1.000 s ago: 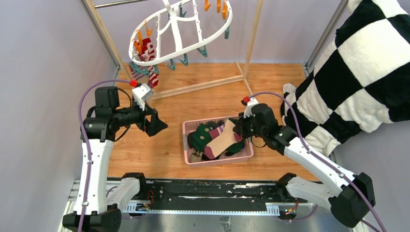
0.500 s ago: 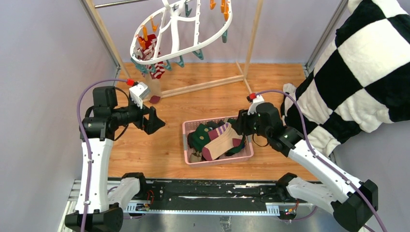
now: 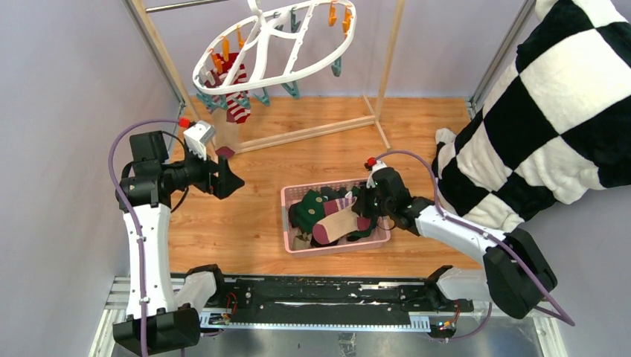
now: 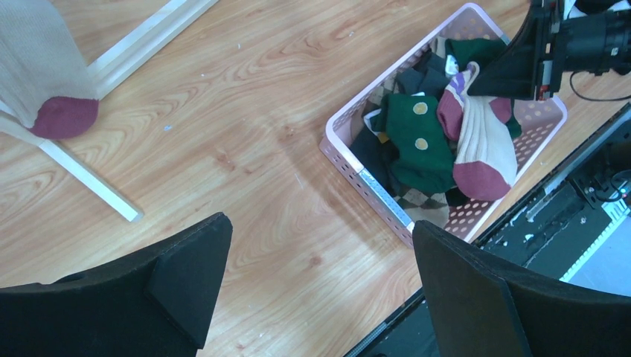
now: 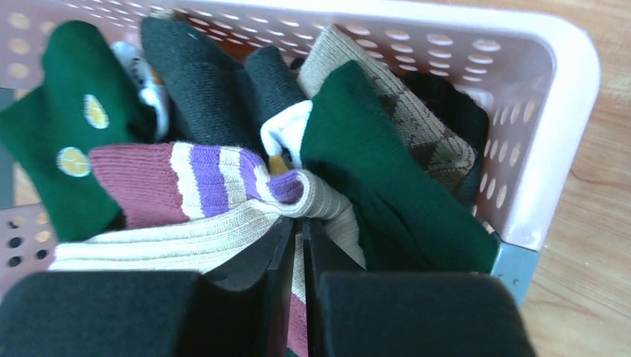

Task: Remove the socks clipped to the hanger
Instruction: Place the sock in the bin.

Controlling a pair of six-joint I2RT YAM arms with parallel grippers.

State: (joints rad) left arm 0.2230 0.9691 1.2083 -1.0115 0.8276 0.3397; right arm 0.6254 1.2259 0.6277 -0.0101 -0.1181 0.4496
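Inside the pink basket (image 5: 565, 67), the right gripper (image 5: 298, 223) closes its black jaws to a sliver on the bunched cuff of a tan ribbed sock (image 5: 186, 230) banded maroon, white and purple. A green sock with yellow dots (image 5: 52, 111) lies toward the basket's left wall, black socks (image 5: 201, 82) against its far wall. A plain dark green sock (image 5: 372, 171) overlaps a brown argyle sock (image 5: 424, 134) near its right corner. Wooden tabletop (image 5: 595, 223) shows beyond the basket's right wall.
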